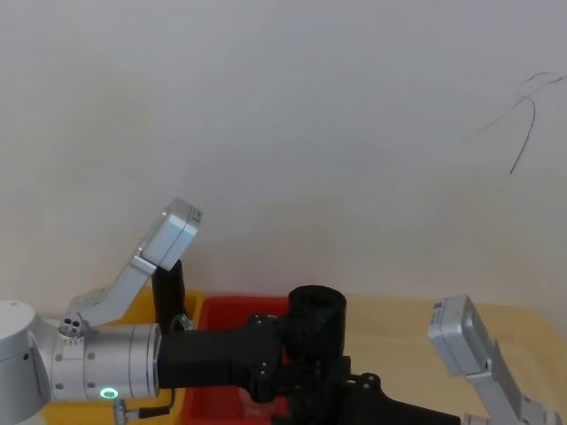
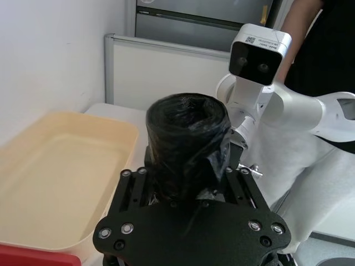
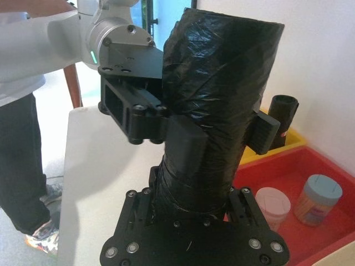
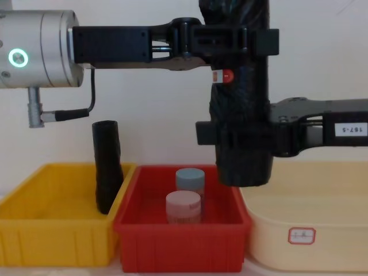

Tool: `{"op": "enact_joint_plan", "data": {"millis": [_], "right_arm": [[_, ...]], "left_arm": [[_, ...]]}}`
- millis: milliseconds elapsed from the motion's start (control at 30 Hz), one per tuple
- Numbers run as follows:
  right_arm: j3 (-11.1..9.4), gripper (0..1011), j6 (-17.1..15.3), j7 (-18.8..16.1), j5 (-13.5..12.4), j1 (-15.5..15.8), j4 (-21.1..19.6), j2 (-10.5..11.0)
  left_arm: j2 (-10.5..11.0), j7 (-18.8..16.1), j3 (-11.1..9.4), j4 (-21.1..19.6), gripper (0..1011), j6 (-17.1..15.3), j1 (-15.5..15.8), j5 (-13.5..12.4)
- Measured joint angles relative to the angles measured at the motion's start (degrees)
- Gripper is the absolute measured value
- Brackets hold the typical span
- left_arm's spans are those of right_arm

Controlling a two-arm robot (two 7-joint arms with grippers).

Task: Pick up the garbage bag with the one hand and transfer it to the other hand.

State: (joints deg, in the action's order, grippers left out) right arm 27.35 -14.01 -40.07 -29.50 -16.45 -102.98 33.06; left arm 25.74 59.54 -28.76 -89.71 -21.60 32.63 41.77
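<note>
Showing the handover at its midpoint. The garbage bag point(image 4: 241, 115) stands upright in the air above the right half of the red bin point(image 4: 178, 241), its lower end near the level of the bin's rim. The left gripper point(image 4: 233, 39) is clamped around the roll's upper part, just above the red-and-white sticker point(image 4: 225, 75). The right gripper point(image 4: 241, 137) is clamped around the lower part, one finger on either side of the roll. The pick-up is done, and the receiving grasp appears to be made. What remains, on this reading, is for the left gripper to let go and draw off, leaving the roll to the right gripper alone.
</note>
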Motion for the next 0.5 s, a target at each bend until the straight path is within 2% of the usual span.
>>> {"op": "enact_joint_plan", "data": {"millis": [200,267,433,500], "right_arm": [[-0.4,536,0.4,1.1,-0.3,0.4,-0.1,0.0],[-0.6,536,0.5,1.7,-0.4,0.5,-0.2,-0.1],[-1.2,536,0.9,3.2,-0.4,0.7,-0.3,-0.1],[-1.4,536,1.0,3.7,-0.4,0.8,-0.3,-0.1]], "left_arm": [[0.0,0.0,0.0,0.0,716,0.0,0.0,0.0],[0.0,0.0,0.0,0.0,745,0.0,0.0,0.0],[0.1,0.0,-0.1,0.0,916,0.0,0.0,0.0],[0.1,0.0,-0.1,0.0,945,0.0,0.0,0.1]]}}
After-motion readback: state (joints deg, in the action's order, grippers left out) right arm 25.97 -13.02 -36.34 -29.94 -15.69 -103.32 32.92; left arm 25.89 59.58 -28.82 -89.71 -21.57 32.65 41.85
